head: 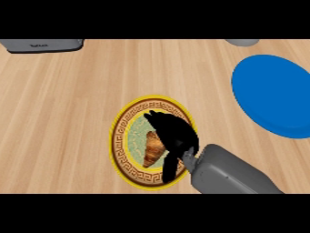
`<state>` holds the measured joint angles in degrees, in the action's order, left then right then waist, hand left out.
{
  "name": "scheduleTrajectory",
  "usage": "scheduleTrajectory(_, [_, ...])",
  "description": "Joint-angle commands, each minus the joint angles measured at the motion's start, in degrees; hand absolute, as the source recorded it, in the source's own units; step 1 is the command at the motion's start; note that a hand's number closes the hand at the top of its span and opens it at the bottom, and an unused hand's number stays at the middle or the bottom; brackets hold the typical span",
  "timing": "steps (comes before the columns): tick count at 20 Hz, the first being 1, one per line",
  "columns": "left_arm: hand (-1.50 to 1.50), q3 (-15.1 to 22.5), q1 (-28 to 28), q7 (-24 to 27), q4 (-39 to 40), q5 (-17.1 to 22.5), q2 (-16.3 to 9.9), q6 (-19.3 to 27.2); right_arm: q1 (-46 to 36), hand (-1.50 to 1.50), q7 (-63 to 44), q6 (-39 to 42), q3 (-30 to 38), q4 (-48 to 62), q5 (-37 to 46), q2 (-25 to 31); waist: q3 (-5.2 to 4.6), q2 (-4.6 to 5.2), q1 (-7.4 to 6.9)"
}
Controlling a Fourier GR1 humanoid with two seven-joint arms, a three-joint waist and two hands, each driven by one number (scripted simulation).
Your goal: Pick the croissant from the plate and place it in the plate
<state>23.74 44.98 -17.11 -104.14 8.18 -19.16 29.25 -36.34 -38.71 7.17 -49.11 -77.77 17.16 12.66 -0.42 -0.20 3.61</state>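
Golden-brown croissant (154, 148) lay on the yellow patterned plate (122, 139) at lower centre of the frame, on a pale wooden counter (63, 100). The right hand (174, 136) entered from the lower right on its grey forearm (227, 175) and sat directly over the right side of the croissant, covering part of it. Its fingers (158, 117) reached past the pastry toward the plate's upper rim, while a darker part of the hand, probably the thumb, extended down toward the lower rim. The fingers appeared bent around the croissant, but whether they had actually closed on it could not be told from this view. The left hand was not in view.

A plain blue plate (278, 95), the evident destination, stood at the upper right of the frame, well apart from the patterned plate. A grey appliance (42, 45) showed at the upper left edge and a small grey object (242, 42) at the upper right edge.

Progress, as judged: the approach was complete and the grasp was at hand or just forming. The croissant had not left its plate; lifting, carrying toward the upper right, and setting down on the blue plate all remained.
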Motion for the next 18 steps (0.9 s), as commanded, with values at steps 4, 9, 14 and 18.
scheduleTrajectory(4, [0.00, -4.0, -17.3, 5.6, -5.5, -3.2, -0.8, -0.9, -0.3, -1.50, -1.4, 0.9, -0.1, 1.7, -0.4, -2.0, 0.32, 0.10, 1.61])
scheduleTrajectory(9, [0.00, -3.1, -17.7, 5.9, -5.3, -2.5, -1.6, -0.7, -1.0, -1.50, -1.7, 1.6, 0.3, 3.7, -0.6, -2.7, 0.31, 0.26, 1.42])
scheduleTrajectory(14, [0.00, -3.6, -17.9, 6.1, -4.7, -1.1, -3.1, -0.6, -2.2, 1.50, -1.8, 2.3, -1.8, 4.6, 1.2, -4.0, 0.25, 0.01, 0.83])
scheduleTrajectory(18, [0.00, -3.6, -18.0, 6.9, -3.4, -0.9, -3.4, 0.6, -3.5, 1.50, 0.2, 1.1, -1.1, 4.4, 2.7, -3.2, 0.28, -0.12, 1.12])
